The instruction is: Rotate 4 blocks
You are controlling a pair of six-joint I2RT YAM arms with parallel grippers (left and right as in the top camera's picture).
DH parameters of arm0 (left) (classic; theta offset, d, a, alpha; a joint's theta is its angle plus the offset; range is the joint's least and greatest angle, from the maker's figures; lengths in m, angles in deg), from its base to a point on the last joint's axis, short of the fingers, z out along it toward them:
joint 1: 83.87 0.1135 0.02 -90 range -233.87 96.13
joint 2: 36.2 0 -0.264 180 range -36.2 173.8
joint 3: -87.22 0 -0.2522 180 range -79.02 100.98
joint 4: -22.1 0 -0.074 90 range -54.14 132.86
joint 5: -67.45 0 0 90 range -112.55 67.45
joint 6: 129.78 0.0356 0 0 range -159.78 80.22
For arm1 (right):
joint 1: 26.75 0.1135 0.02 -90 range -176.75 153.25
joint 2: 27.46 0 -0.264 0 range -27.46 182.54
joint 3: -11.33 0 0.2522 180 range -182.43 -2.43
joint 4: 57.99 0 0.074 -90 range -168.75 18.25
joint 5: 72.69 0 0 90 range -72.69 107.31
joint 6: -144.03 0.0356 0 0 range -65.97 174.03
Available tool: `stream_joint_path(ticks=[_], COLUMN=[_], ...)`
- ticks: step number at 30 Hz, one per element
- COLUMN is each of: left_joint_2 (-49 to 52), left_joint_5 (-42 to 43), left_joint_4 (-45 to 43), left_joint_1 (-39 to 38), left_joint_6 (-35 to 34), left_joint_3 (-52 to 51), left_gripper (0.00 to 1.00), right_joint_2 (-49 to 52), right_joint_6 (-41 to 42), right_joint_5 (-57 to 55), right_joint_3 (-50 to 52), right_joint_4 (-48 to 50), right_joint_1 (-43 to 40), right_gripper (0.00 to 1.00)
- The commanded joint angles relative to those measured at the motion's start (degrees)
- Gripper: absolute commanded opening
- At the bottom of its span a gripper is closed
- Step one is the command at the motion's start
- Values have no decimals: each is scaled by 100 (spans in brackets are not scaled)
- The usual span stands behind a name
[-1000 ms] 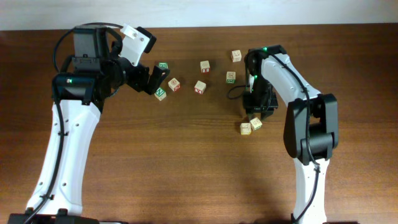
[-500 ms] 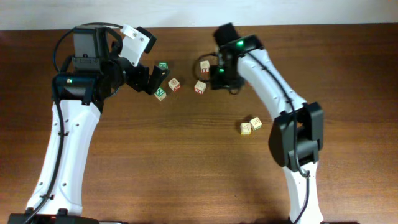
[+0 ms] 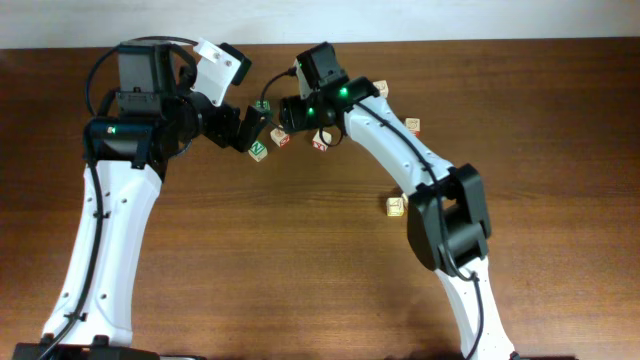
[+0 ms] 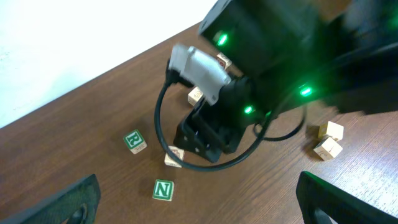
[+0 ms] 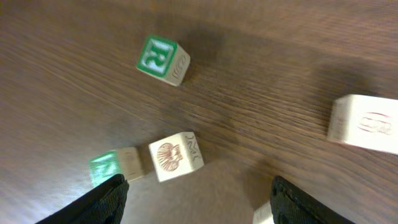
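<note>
Near left tool [image 4: 200, 202] and right tool [image 5: 199, 200], both released, green N block [image 4: 163, 190], green R block [image 5: 161, 60].

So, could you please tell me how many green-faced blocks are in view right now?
2: the R block sits farther back on the table, and the N block lies just in front of it. The right arm may hide others.

A dark brown wooden counter [image 3: 300, 290] is filling nearly the whole overhead frame, its grain running left to right. A plain white wall [image 3: 420, 18] is running along the top edge, meeting the counter's far side. Even light is falling across the wood.
</note>
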Motion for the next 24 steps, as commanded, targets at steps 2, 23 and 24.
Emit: stream_joint_path(ticks=[2,23,24], left_joint_2=[35,35,35], left_joint_5=[101,101,101], left_joint_4=[-11,-11,-11], left_joint_1=[-2,-2,-2], left_joint_6=[48,48,48], left_joint_3=[122,122,122], left_gripper=[99,99,99], right_joint_2=[422,951,949], right_joint_6=[-297,-295,-295], right_joint_5=[168,170,170], right_joint_3=[-52,-52,-55], right_joint_4=[308,662,664], right_joint_1=[76,258,258], right_gripper=[74,48,43])
